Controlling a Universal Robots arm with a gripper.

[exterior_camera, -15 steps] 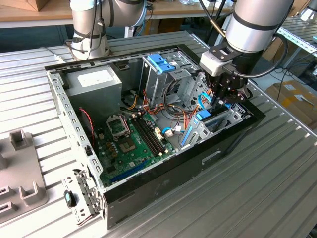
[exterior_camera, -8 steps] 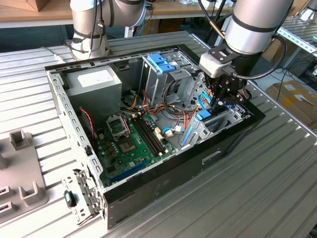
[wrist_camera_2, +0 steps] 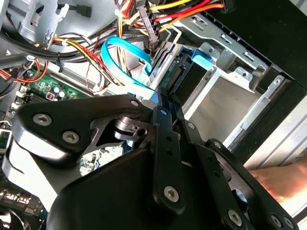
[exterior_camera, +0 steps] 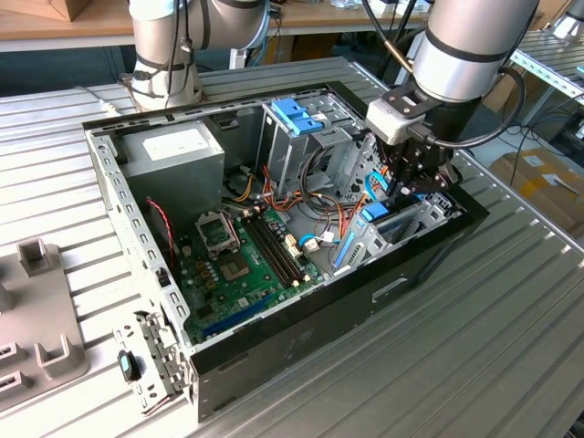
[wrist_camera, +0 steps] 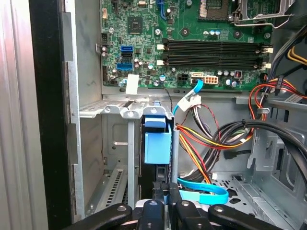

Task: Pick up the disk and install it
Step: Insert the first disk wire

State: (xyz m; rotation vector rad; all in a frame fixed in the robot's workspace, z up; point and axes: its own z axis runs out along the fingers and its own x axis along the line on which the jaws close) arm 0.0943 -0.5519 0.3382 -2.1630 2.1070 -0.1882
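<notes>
The disk (wrist_camera: 157, 141) stands on edge in a slot of the metal drive bay (wrist_camera: 115, 111) at the case's front corner. Its light-blue carrier shows in both wrist views, and in the exterior view as a blue patch (exterior_camera: 376, 213) below the wrist. My gripper (wrist_camera: 166, 194) reaches down into the open computer case (exterior_camera: 274, 360). Its black fingers are drawn close together on the disk's end. In the second wrist view the finger linkage (wrist_camera_2: 163, 143) runs up to the disk (wrist_camera_2: 184, 79), whose lower part is hidden inside the bay.
A green motherboard (exterior_camera: 242, 255) lies on the case floor beside a grey power supply (exterior_camera: 173, 151). A metal cage with a blue latch (exterior_camera: 297, 114) stands behind the bay. Coloured wire bundles (wrist_camera: 211, 139) and a flat blue cable (wrist_camera: 204, 194) crowd the space next to the disk.
</notes>
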